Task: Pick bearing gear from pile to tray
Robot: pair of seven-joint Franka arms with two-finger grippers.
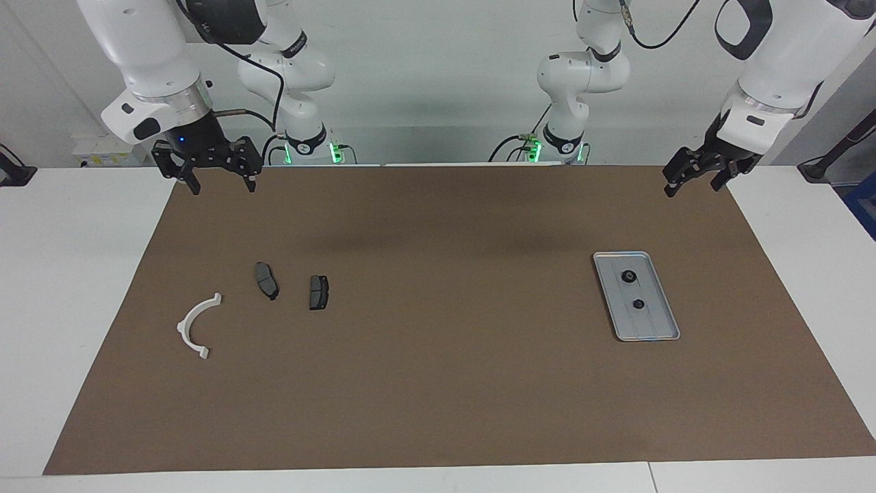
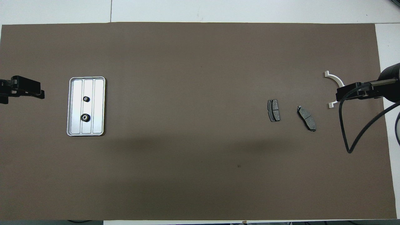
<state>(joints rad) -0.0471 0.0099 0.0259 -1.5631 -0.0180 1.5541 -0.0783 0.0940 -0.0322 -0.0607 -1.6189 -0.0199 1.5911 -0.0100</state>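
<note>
The silver tray (image 1: pixel 655 323) lies toward the left arm's end of the table, with two small black rings (image 1: pixel 628 276) (image 1: pixel 638 305) in it. It also shows in the overhead view (image 2: pixel 98 93), with the rings (image 2: pixel 86 99) (image 2: pixel 84 117). The pile lies toward the right arm's end: a white arc (image 1: pixel 198 325) (image 2: pixel 336 80) and two dark grey plates (image 1: pixel 266 281) (image 1: pixel 318 292) (image 2: pixel 273 110) (image 2: pixel 307 118). My right gripper (image 1: pixel 224 183) (image 2: pixel 343 93) is open and empty, raised over the mat's edge near the pile. My left gripper (image 1: pixel 692 186) (image 2: pixel 37 90) is open and empty, raised near the tray's end.
A brown mat (image 1: pixel 438 383) covers most of the white table. A black cable (image 2: pixel 347 131) hangs from the right arm beside the plates. The right gripper covers part of the white arc in the overhead view.
</note>
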